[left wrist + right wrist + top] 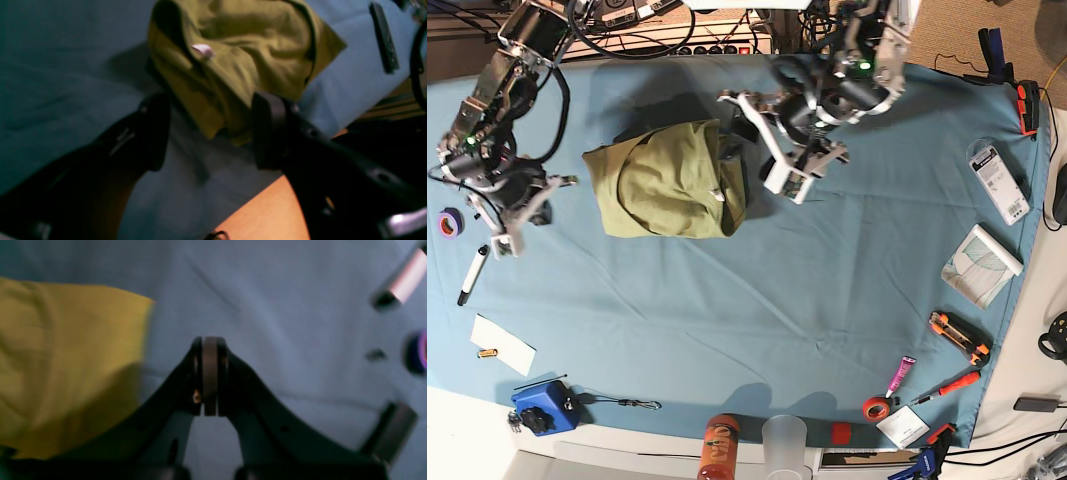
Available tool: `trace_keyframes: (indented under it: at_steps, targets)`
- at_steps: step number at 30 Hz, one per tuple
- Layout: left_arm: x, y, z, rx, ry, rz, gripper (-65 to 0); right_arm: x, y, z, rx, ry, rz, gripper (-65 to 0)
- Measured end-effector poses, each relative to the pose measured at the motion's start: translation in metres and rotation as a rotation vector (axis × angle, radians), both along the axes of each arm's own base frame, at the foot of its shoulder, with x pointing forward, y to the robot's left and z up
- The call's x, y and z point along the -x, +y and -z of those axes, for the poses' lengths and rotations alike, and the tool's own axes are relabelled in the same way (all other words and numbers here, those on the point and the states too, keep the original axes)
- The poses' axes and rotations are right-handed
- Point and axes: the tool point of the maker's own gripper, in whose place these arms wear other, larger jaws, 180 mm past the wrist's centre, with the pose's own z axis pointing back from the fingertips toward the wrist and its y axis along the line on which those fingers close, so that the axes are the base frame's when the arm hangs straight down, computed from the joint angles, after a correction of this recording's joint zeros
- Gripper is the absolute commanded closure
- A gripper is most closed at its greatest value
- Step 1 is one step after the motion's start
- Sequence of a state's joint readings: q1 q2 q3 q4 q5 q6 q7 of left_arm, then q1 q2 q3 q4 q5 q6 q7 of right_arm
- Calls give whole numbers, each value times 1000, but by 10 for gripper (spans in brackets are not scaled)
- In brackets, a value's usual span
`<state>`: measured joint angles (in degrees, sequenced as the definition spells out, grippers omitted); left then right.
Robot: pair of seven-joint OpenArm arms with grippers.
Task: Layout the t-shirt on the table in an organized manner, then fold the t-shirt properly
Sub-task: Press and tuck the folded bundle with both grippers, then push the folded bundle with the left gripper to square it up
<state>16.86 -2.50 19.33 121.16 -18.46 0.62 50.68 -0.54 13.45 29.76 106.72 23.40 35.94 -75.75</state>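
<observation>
In the left wrist view, the left end effector (210, 131) is seen spread wide, empty, with the t-shirt (240, 56) bunched just beyond its fingers. The t-shirt is judged soft, light and limp; a hem corner or sleeve edge would be pinched. A white tag (202, 50) is shown there. The right end effector (209, 376) is closed on nothing. Only the base view shows the whole bench (757, 330).

The olive-green cotton t-shirt (672, 180) lies bunched in the upper left-centre of the wide blue cloth-covered table (757, 320), between both arms.
</observation>
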Motion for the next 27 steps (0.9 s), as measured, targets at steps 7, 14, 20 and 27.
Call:
trace_keyframes:
  at_steps: [7, 14, 20, 27]
  targets:
    - [-8, -21, 39, 18, 138, -2, -385, 15, -17, 5, 43, 35, 27, 0]
    - [-5, -43, 39, 91, 202, 20, -385, 17, -22, 6, 59, 48, 50, 0]
    - [-9, -42, 37, 92, 181, 7, -385, 18, -26, 7, 78, 55, 63, 0]
    - [-11, -32, 61, 26, 231, -52, -385, 19, -27, 7, 72, 54, 80, 0]
